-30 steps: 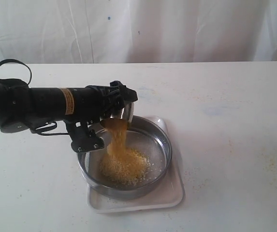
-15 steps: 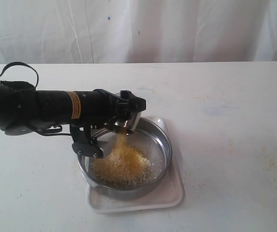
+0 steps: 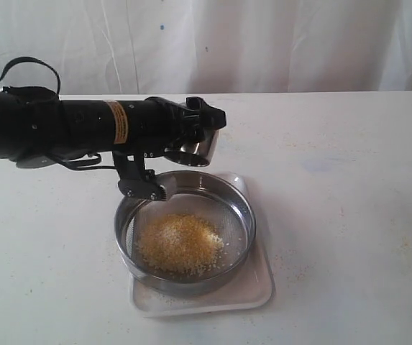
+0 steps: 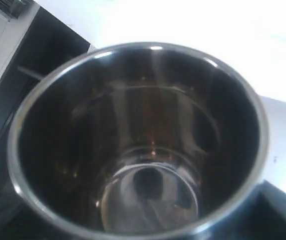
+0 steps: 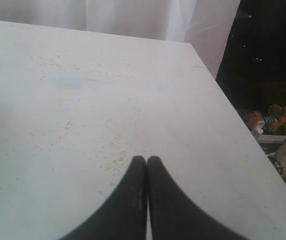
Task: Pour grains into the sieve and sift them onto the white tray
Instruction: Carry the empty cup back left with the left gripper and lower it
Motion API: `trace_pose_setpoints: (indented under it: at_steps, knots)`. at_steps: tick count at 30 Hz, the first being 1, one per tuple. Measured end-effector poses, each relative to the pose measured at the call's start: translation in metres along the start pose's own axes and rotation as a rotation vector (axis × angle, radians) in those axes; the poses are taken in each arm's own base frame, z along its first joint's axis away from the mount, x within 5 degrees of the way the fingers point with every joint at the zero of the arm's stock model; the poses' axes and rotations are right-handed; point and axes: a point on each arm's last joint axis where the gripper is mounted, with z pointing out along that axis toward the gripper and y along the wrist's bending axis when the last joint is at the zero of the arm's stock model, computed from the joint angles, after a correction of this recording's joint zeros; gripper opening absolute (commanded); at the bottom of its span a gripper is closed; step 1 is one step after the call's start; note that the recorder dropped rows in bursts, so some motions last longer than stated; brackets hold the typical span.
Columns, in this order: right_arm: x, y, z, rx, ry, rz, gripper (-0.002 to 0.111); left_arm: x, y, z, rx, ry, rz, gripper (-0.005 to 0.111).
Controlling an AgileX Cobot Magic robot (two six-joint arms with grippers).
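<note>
The sieve (image 3: 249,223) sits on the white tray (image 3: 259,284) at the front middle of the table. A heap of golden grains (image 3: 180,244) lies on its mesh. My left gripper (image 3: 200,138) is shut on a small steel cup (image 3: 195,151), holding it tipped on its side just above the sieve's far rim. No grains fall from it. In the left wrist view the cup (image 4: 143,150) fills the frame, and its shiny inside is empty. My right gripper (image 5: 146,160) is shut with nothing in it, low over bare table, and is outside the exterior view.
Stray grains (image 3: 407,244) are scattered over the white table, also ahead of the right fingers (image 5: 115,150). The table's edge (image 5: 232,125) runs close beside the right gripper, with dark clutter beyond it. A white curtain (image 3: 263,43) hangs behind.
The stream of grains from the cup has stopped and the heap in the sieve has grown. My left arm has lifted the cup up and slightly right. The right gripper's state is unchanged.
</note>
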Motion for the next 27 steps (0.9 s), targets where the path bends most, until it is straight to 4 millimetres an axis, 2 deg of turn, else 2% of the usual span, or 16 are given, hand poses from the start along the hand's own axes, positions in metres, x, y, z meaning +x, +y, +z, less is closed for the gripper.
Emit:
trace_pose_setpoints:
  at_steps: [4, 7, 11, 13, 16, 18, 20, 22, 25, 27]
  knots:
    - [0.000, 0.000, 0.000, 0.000, 0.000, 0.000, 0.000, -0.014, -0.006, -0.002, 0.025, -0.030, -0.157, 0.000]
    - [0.000, 0.000, 0.000, 0.000, 0.000, 0.000, 0.000, -0.011, -0.005, -0.004, -0.016, 0.048, -0.493, 0.000]
    - [0.000, 0.000, 0.000, 0.000, 0.000, 0.000, 0.000, 0.014, -0.003, -0.013, -0.152, 0.281, -1.036, 0.000]
    - [0.000, 0.000, 0.000, 0.000, 0.000, 0.000, 0.000, 0.034, -0.007, -0.028, -0.233, 0.422, -1.303, 0.000]
    - [0.000, 0.000, 0.000, 0.000, 0.000, 0.000, 0.000, 0.058, -0.030, -0.055, -0.307, 0.581, -1.662, 0.000]
    - [0.000, 0.000, 0.000, 0.000, 0.000, 0.000, 0.000, 0.064, -0.048, -0.074, -0.334, 0.651, -1.850, 0.000]
    - [0.000, 0.000, 0.000, 0.000, 0.000, 0.000, 0.000, 0.058, -0.073, -0.089, -0.331, 0.704, -2.023, 0.000]
    - [0.000, 0.000, 0.000, 0.000, 0.000, 0.000, 0.000, 0.044, -0.093, -0.098, -0.278, 0.701, -2.119, 0.000]
    - [0.000, 0.000, 0.000, 0.000, 0.000, 0.000, 0.000, 0.015, -0.117, -0.107, -0.157, 0.645, -2.205, 0.000]
    - [0.000, 0.000, 0.000, 0.000, 0.000, 0.000, 0.000, -0.002, -0.125, -0.108, -0.102, 0.570, -2.210, 0.000]
